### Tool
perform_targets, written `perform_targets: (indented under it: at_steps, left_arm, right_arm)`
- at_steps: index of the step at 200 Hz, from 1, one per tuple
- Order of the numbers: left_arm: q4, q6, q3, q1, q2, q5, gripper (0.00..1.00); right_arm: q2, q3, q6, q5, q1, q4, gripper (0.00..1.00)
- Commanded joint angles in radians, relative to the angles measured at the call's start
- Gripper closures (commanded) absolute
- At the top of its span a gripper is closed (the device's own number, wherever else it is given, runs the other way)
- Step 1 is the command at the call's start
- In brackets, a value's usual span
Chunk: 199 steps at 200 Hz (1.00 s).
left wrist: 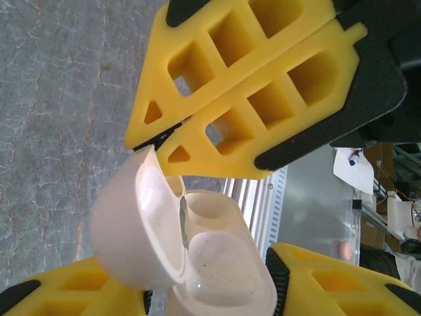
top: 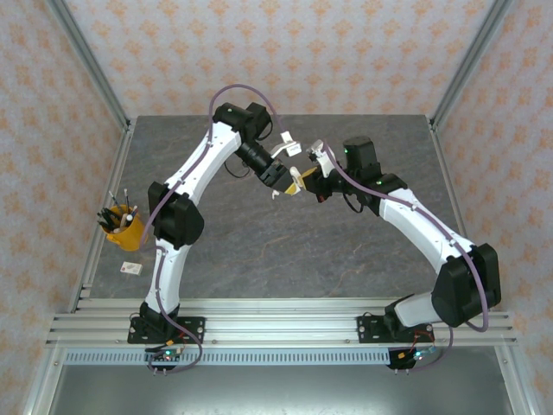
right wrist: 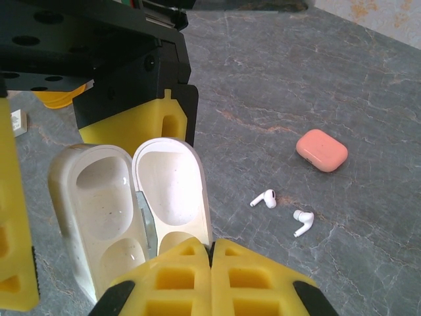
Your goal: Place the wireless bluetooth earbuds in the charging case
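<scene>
Right gripper [right wrist: 212,250], closed with its tips against the lid rim, meets the open charging case [right wrist: 168,191] that the left gripper [left wrist: 191,270] clamps by its body above the worktop's [right wrist: 296,79] far half, while two white earbuds [right wrist: 264,199] lie loose on it, likely light, slick and tiny, best pinched across the stem.

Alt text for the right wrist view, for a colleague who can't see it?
An open white charging case, empty inside, is held between two grippers: the right gripper pinches its lid edge with shut jaws, and the left gripper grips its base. Beyond, on the grey table, lie two white earbuds and a closed coral case.
</scene>
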Motion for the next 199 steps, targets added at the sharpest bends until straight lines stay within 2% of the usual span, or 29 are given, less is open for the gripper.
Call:
perform_targets:
  at_steps: [1, 154, 199]
  left_arm:
    - [0.014, -0.010, 0.034, -0.007, 0.020, 0.028, 0.51]
    - [-0.022, 0.012, 0.042, -0.007, 0.035, 0.046, 0.66]
    - [-0.063, 0.040, 0.047, -0.007, 0.043, 0.047, 0.67]
  right_arm:
    - [-0.034, 0.005, 0.002, -0.034, 0.006, -0.005, 1.00]
    - [-0.031, 0.005, -0.006, -0.022, 0.007, -0.011, 1.00]
    - [-0.028, 0.018, -0.026, -0.013, 0.006, -0.042, 1.00]
